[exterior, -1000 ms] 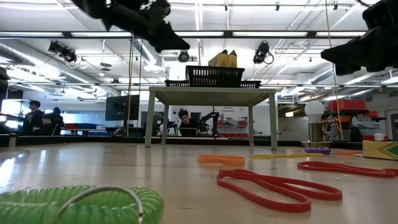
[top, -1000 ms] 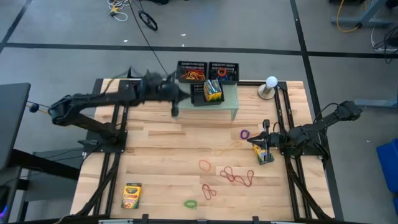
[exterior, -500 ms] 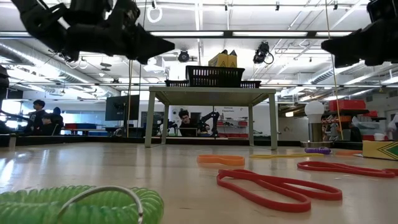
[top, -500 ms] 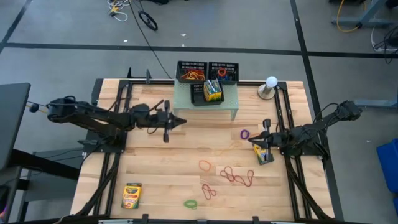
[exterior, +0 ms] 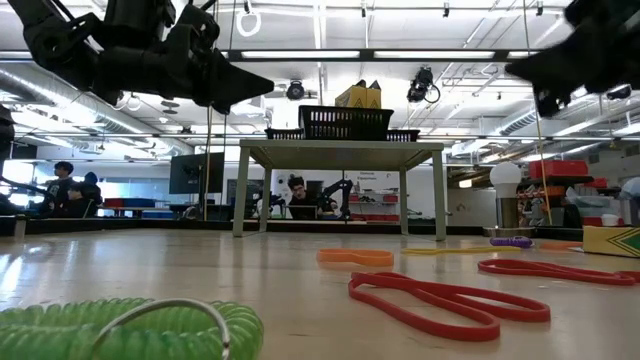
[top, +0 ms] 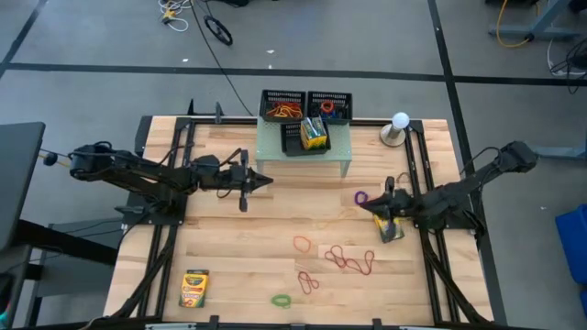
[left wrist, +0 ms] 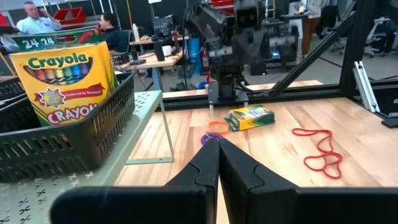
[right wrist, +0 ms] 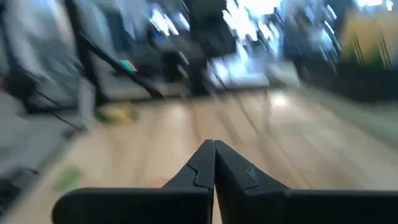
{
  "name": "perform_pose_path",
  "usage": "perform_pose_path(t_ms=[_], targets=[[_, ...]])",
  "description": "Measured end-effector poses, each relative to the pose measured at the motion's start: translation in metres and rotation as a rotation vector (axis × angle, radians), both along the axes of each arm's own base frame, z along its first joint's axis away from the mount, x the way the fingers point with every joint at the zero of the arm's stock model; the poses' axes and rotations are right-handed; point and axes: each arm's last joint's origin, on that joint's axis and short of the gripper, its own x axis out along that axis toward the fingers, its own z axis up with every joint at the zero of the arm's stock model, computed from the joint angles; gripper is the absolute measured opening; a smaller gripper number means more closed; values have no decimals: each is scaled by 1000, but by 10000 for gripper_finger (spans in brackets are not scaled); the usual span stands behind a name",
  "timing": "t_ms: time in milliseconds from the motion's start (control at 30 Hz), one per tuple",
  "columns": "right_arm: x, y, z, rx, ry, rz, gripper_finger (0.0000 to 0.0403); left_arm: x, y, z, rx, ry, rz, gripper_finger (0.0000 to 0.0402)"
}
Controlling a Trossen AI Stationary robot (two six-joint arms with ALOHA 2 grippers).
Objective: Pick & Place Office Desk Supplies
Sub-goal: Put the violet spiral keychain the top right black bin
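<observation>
My left gripper point(top: 264, 181) hangs shut over the table's left middle, pointing level toward the right edge, near the pale green riser point(top: 335, 151). My right gripper point(top: 367, 203) is shut above the table at the right, with nothing between its fingers in its wrist view point(right wrist: 214, 149). One crayon box point(top: 391, 228) lies flat beside it, another point(top: 194, 287) lies near the front left corner. More boxes point(left wrist: 65, 78) stand in a black mesh tray point(top: 303, 137) on the riser. Red point(top: 350, 260), orange point(top: 302, 243), purple point(top: 360, 197) and green point(top: 281, 300) rubber bands lie loose on the wood.
Two more mesh trays point(top: 304, 104) stand on the back part of the riser, one holding orange bands. A white ball-shaped lamp point(top: 399, 122) stands at the back right. Black frame rails point(top: 170, 229) run along both table sides. People sit in the room beyond the table.
My left gripper has come away from the riser's left end, moving down and toward the table's near edge, then stopped, still shut. My right gripper has rolled a little about its own pointing line; its wrist view is blurred.
</observation>
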Motion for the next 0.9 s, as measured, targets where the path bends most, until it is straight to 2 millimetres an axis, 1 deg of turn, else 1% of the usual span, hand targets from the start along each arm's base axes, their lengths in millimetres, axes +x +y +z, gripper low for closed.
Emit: perform_pose_path(t_ms=[100, 300, 400, 467, 533, 633, 733, 833, 900], targets=[[13, 11, -1, 4, 112, -58, 13, 0, 0, -2, -5, 17, -1, 15], [48, 47, 3, -46, 270, -26, 15, 0, -1, -5, -24, 55, -3, 15], [63, 64, 3, -37, 377, -33, 18, 0, -4, -6, -27, 57, -19, 15], [70, 73, 2, -35, 473, -60, 29, 0, -7, -6, -20, 58, -34, 15], [74, 77, 1, -13, 570, -113, 48, 1, -10, -6, -2, 59, -46, 15], [77, 73, 4, 53, 718, -260, 85, 1, -12, -6, 16, 60, -55, 14], [71, 62, 6, 98, 842, -398, 123, 1, -12, -6, 16, 60, -54, 14], [66, 48, 2, 141, 924, -506, 156, 1, -12, -6, 16, 60, -54, 14], [66, 36, -6, 184, 968, -563, 172, 1, -12, -6, 16, 60, -54, 14]])
